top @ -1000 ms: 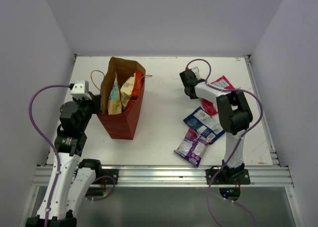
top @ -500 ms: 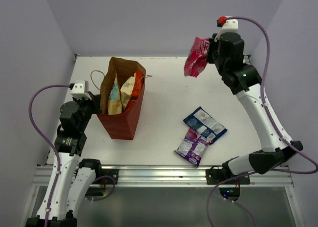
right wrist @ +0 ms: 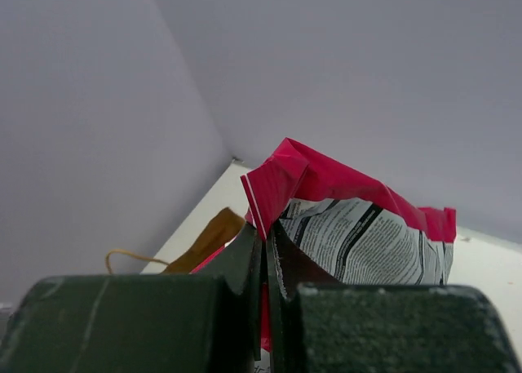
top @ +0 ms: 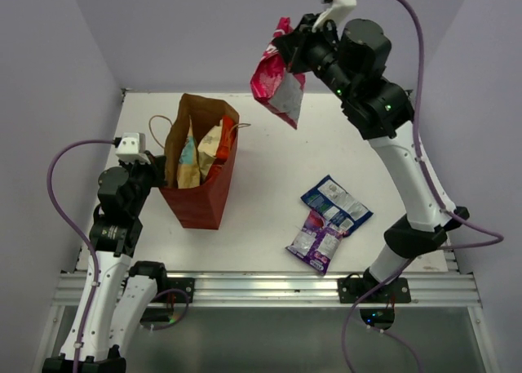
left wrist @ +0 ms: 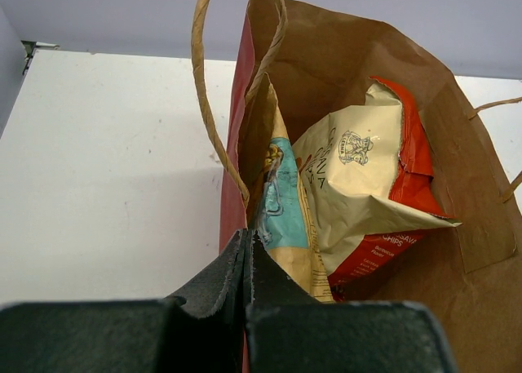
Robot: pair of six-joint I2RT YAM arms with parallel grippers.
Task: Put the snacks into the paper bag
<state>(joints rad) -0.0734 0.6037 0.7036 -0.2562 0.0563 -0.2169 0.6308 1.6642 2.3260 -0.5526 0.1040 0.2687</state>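
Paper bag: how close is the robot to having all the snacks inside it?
A tan packet and an orange-red packet already sit in the paper bag, whose rim the left gripper pinches. The right gripper holds the pink packet aloft, right of the bag. The blue-white packet and purple-silver packet lie on the table, not yet bagged.

The paper bag is matt paper, red outside and rough brown kraft inside, with twisted paper handles, while the pink-magenta packet, blue-white packet and purple-silver packet are glossy crinkled foil, and the bench is smooth matt white.
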